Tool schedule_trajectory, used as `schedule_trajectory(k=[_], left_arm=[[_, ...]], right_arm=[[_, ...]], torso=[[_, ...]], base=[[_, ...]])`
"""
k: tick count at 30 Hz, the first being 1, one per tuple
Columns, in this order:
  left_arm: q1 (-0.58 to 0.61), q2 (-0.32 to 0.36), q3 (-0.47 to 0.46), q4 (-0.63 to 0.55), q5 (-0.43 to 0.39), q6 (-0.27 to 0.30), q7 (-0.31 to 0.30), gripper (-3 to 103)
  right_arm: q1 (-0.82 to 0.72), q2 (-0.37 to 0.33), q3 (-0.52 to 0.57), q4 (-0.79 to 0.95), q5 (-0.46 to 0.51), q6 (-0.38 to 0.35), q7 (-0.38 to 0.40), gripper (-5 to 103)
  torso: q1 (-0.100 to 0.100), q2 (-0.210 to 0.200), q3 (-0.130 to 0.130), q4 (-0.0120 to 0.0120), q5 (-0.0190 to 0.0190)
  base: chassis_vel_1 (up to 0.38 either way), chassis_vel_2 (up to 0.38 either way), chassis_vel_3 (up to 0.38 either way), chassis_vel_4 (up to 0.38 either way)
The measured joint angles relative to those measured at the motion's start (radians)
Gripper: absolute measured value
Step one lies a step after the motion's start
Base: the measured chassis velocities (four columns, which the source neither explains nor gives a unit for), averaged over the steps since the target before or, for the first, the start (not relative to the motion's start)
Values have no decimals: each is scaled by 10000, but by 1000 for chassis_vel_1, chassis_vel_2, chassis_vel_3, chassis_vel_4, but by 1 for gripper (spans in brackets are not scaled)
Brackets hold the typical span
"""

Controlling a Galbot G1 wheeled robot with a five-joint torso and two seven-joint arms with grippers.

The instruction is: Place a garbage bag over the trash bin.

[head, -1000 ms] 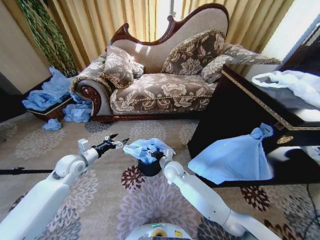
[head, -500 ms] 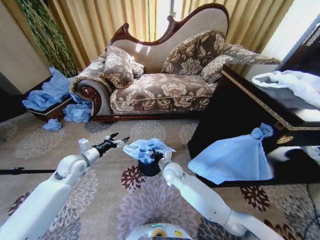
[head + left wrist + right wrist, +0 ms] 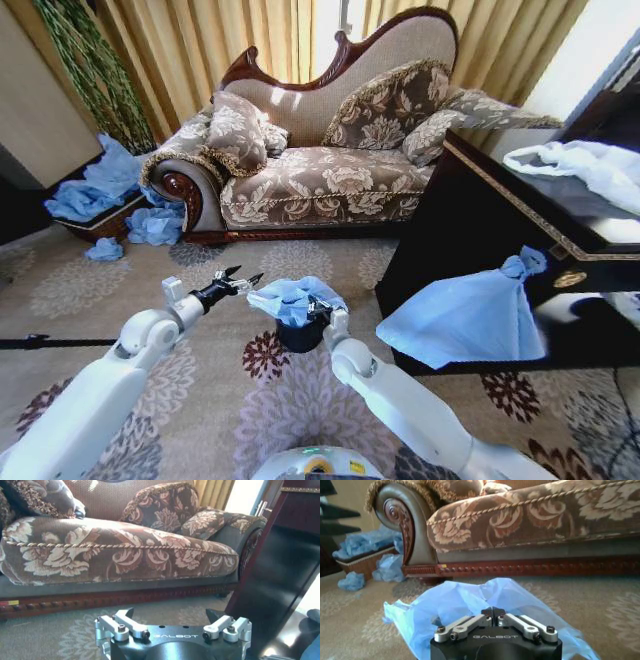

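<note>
Open carpet (image 3: 200, 400) lies left of and in front of the trash bin (image 3: 299, 335). A dark cabinet (image 3: 470, 250) crowds its right side, and the sofa (image 3: 320, 185) stands behind, leaving a carpet strip between.

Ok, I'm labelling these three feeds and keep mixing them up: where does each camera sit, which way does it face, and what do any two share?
Head view: on the robot's head, looking forward and down at the garbage bag lying over the trash bin, both arms reaching in, left gripper open beside the bag.
Left wrist view: on the left wrist, facing the sofa across its open fingers.
Right wrist view: on the right wrist, facing the sofa base past the bag, right gripper shut.
Shared: both wrist views show the sofa.
</note>
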Motion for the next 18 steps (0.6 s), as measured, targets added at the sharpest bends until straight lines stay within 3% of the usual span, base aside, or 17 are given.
schedule_trajectory(k=[10, 18], left_arm=[[107, -108, 125, -120, 40, -3, -145, 99], [83, -160, 312, -164, 46, 13, -275, 99]], right_arm=[[-1977, -1430, 599, 2473, 531, -369, -56, 0], [-2901, -1431, 1001, 2216, 31, -252, -475, 0]], torso=[[0, 2, -1, -1, 0], [-1, 1, 0, -2, 0]], base=[[0, 0, 0, 0], [0, 0, 0, 0]])
